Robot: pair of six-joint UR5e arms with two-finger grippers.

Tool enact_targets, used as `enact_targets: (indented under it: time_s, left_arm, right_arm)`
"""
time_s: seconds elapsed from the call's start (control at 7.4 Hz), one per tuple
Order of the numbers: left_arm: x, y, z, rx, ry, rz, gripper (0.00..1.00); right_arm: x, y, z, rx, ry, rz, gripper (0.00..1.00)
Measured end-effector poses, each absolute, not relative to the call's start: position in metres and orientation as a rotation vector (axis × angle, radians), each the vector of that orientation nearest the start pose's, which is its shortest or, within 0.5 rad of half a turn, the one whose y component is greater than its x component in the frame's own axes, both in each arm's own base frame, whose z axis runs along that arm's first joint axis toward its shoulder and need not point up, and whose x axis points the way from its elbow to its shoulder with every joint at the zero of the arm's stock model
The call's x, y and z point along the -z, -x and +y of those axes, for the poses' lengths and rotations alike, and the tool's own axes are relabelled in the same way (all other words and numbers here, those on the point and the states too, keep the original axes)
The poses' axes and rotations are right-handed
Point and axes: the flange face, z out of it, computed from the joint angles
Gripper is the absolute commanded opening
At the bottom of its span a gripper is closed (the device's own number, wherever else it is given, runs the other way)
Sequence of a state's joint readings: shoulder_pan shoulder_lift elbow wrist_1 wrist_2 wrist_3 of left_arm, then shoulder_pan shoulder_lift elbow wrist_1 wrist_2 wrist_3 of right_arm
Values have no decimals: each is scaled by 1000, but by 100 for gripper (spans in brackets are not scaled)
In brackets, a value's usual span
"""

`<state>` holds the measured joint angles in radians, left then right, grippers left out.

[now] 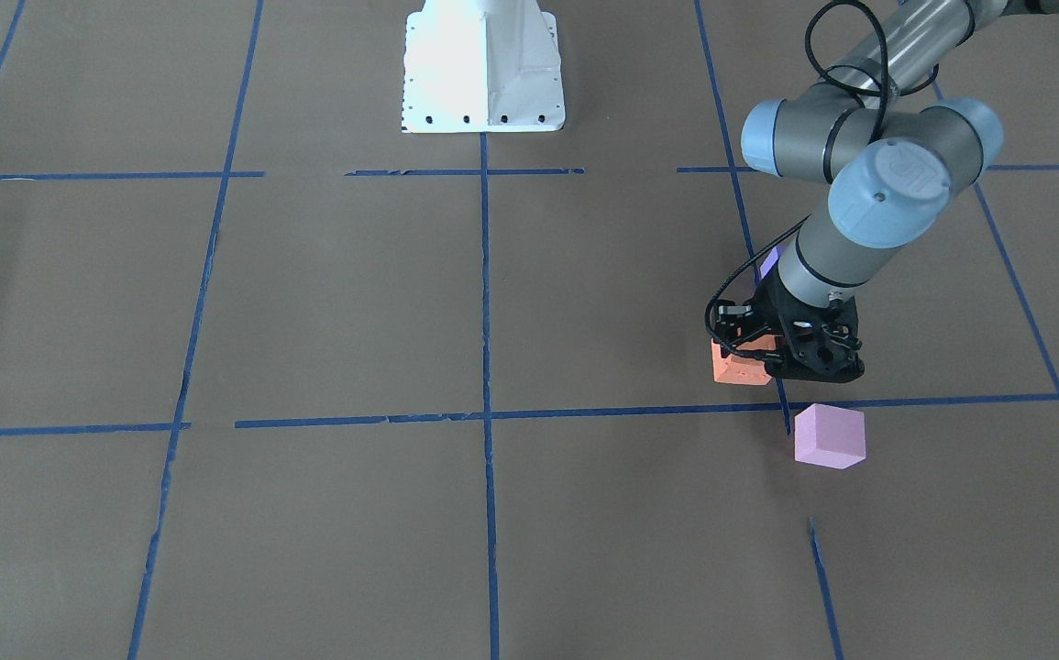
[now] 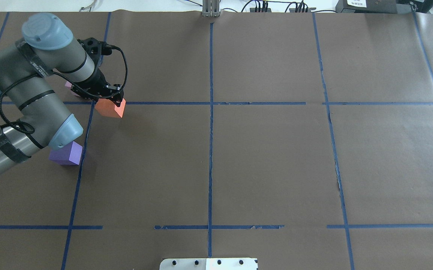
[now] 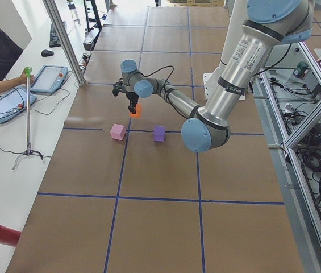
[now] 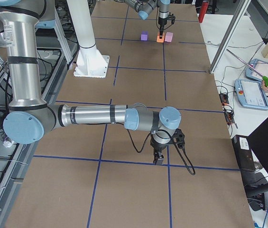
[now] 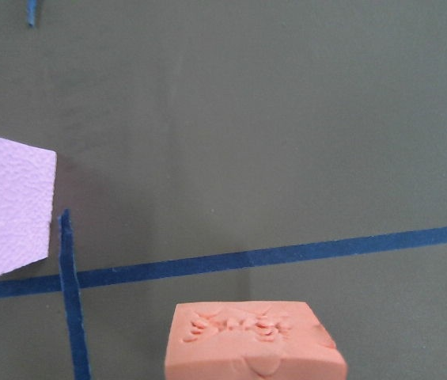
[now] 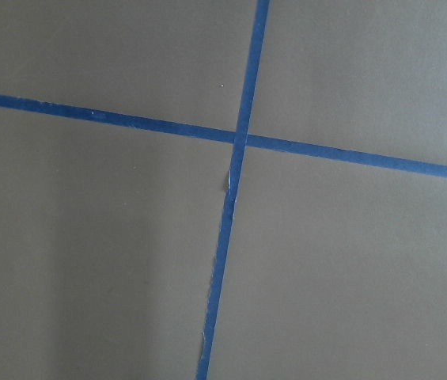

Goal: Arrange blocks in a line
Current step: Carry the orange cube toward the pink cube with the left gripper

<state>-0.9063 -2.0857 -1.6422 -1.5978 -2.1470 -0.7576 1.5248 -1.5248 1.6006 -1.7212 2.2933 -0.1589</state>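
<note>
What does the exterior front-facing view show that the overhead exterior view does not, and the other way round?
Only the front-facing view shows the pink block whole; there the violet block is just a sliver behind the left arm. Only the overhead view shows the violet block clearly, while the arm nearly hides the pink one. Both show the left gripper holding the orange block up off the table, and the white base plate at the robot's edge of the table.
</note>
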Motion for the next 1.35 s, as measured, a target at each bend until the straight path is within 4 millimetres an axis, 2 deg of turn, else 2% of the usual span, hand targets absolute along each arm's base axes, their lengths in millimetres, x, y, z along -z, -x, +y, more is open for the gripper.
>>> enact_targets:
  time_s: [0.27,0.41,0.54,0.68,0.81,1.08,1.35]
  left_arm:
    - [-295,-301,-565,-61,-68,797,9]
    - [-294,-278,-566,-51,-70,792,9]
    - [-303,-257,-567,-65,-76,781,9]
    - [-323,-243,-567,-98,-65,773,9]
    - [-344,-236,-569,-128,-41,775,9]
    - [-386,-243,-578,-143,13,775,9]
    - [-420,-257,-589,-145,59,800,9]
  right_arm:
    - [-640,-44,-507,168,31,-726,100]
    - [-640,-44,-507,168,31,-726,100]
    - [-640,-44,-507,168,31,-726,100]
    - [-640,-44,-507,168,31,-726,100]
    - [-640,-44,-507,168,31,-726,100]
    - [-639,-44,-507,169,30,-726,100]
    - [-639,-44,-507,168,31,-726,100]
